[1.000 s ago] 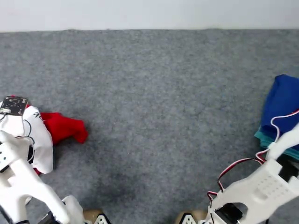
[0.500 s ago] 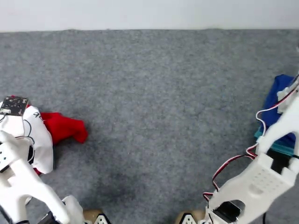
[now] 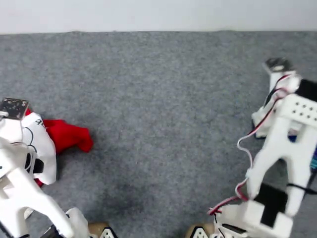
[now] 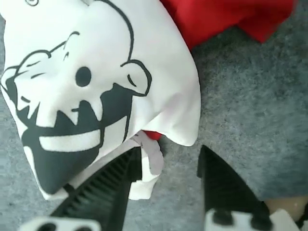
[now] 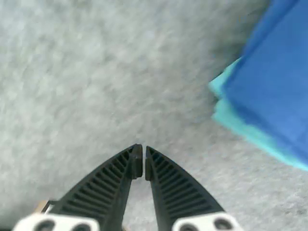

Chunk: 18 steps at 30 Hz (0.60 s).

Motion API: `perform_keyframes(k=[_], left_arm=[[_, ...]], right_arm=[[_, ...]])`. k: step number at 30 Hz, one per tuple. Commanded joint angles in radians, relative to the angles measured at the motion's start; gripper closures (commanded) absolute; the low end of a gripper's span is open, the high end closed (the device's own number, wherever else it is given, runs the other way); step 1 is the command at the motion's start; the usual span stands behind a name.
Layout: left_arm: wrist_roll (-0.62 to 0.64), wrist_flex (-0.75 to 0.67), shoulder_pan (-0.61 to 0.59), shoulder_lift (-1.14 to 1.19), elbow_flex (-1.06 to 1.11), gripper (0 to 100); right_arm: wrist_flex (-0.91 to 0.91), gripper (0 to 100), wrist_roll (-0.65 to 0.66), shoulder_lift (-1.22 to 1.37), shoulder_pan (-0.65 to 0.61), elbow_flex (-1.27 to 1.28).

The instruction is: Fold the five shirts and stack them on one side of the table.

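Blue shirt [image 5: 269,82] on teal shirt [image 5: 240,122], folded, tabletop [image 3: 163,99] right edge; white shirt [image 4: 96,72], red shirt [image 4: 216,19] unfolded, left edge. Left gripper [image 4: 168,156] wide; right gripper [image 5: 139,161] closed.

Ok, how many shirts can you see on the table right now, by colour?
White shirt with black print: 1
Red shirt: 1
Blue shirt: 1
Teal shirt: 1
Total: 4 shirts in view

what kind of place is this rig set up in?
Probably a lab or workshop test bench, not a home: grey felt-covered table against a bare white wall, holding a white shirt, a red shirt, and a blue shirt atop a teal shirt.
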Motion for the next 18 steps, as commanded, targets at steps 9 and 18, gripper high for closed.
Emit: perform_keyframes(k=[9,18], left_arm=[[-0.002,-0.146,-0.095,-0.023,-0.028,79],[-0.092,-0.094,-0.063,0.038,-0.013,79]], right_arm=[[0.042,99.0,-0.011,-0.232,-0.018,0.262],[0.042,99.0,-0.11,-0.248,-0.022,0.272]])
